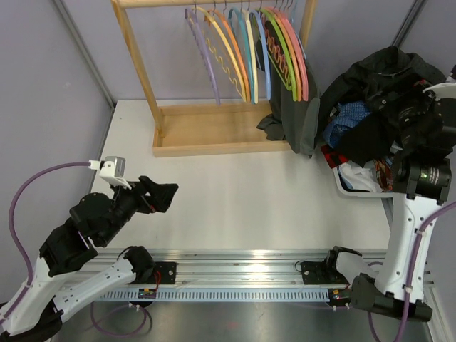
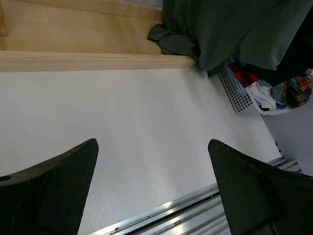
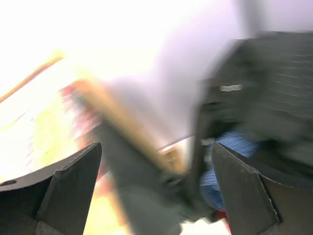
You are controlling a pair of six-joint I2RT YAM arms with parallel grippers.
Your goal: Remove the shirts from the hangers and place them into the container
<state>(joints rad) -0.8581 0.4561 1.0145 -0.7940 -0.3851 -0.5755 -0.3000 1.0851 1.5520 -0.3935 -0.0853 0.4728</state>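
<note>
Right, right pincer (image 3: pixel 155 147) first: released, jaws spread wide, nothing between them. Its wrist view is badly smeared, so detail is thin. Past the jaws I can make out a pinstriped shirt (image 3: pixel 286 83) at upper right, dark with thin pale lines, and the blue shirt (image 3: pixel 230 142) just under it. The rest of that view is too blurred to tell.

From overhead, the right arm (image 1: pixel 402 235) rises at the far right beside the container (image 1: pixel 349 189), with its wrist up over the clothes heap (image 1: pixel 385 78). I can't separate the black pincer from the dark fabric there. The heap stands well above the rim, dark cloth on top, the blue shirt showing on its left flank. Red plaid cloth (image 1: pixel 329 155) and white cloth (image 1: pixel 360 174) sit lower, near the front rim.

Left pincer (image 2: pixel 152 143): also released, jaws wide, holding nothing, bare white table (image 2: pixel 146 107) between them. It hangs over the left-middle of the table, well apart from the clothing.

One dark grey shirt (image 1: pixel 292 107) is not in the container. It hangs at the right end of the wooden rack (image 1: pixel 135 57), among the green and pink hangers (image 1: pixel 242 50), its lower end bunched on the rack's base board (image 1: pixel 214 132). The left wrist view shows that bunched end at the board's right corner, with the container's perforated wall just beside it. The other hangers on the rail are bare.
</note>
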